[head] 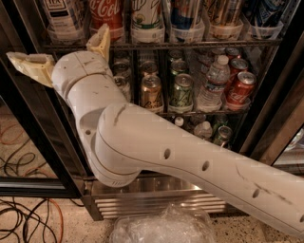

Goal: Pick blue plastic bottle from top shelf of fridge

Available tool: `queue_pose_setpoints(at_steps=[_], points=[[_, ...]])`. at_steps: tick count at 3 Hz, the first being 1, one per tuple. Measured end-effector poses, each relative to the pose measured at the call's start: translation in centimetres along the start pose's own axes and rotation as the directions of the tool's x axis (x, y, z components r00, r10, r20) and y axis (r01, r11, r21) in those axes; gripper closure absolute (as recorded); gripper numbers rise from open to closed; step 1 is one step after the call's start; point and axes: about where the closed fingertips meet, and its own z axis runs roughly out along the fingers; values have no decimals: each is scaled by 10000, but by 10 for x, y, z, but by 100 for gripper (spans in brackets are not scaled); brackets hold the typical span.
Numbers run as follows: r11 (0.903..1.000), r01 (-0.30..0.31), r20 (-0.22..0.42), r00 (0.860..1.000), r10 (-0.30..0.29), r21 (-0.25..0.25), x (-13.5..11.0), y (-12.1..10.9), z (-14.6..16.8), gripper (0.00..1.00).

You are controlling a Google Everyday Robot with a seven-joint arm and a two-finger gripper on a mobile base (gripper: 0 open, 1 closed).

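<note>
The fridge [280, 90] fills the view, its black frame on both sides. The top shelf [190, 45] is a dark wire rack with clear holders along the front. In its far-left holder stands a pale plastic bottle [61, 13], with a white label and dark lettering; its cap is cut off by the frame. A red Coca-Cola bottle [105, 11] stands to its right. My gripper [57, 45] is open and empty, just below the top shelf at the left. One finger [28, 64] points left over the frame, and the other finger [100, 42] points up under the Coca-Cola bottle.
More bottles [146, 16] line the top shelf to the right. Cans [181, 90], a small water bottle [211, 83] and red Coca-Cola cans [240, 88] fill the rack below. The steel louvred base [156, 201], a crumpled clear plastic bag [161, 228] and floor cables [23, 218] lie low.
</note>
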Motion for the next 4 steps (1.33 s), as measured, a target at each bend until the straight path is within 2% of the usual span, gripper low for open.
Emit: queue_pose_setpoints(at_steps=[1,2,4], points=[[10000,0,0,10000,0,0,0,0,0,19],[10000,0,0,10000,0,0,0,0,0,42],[10000,0,0,10000,0,0,0,0,0,31]])
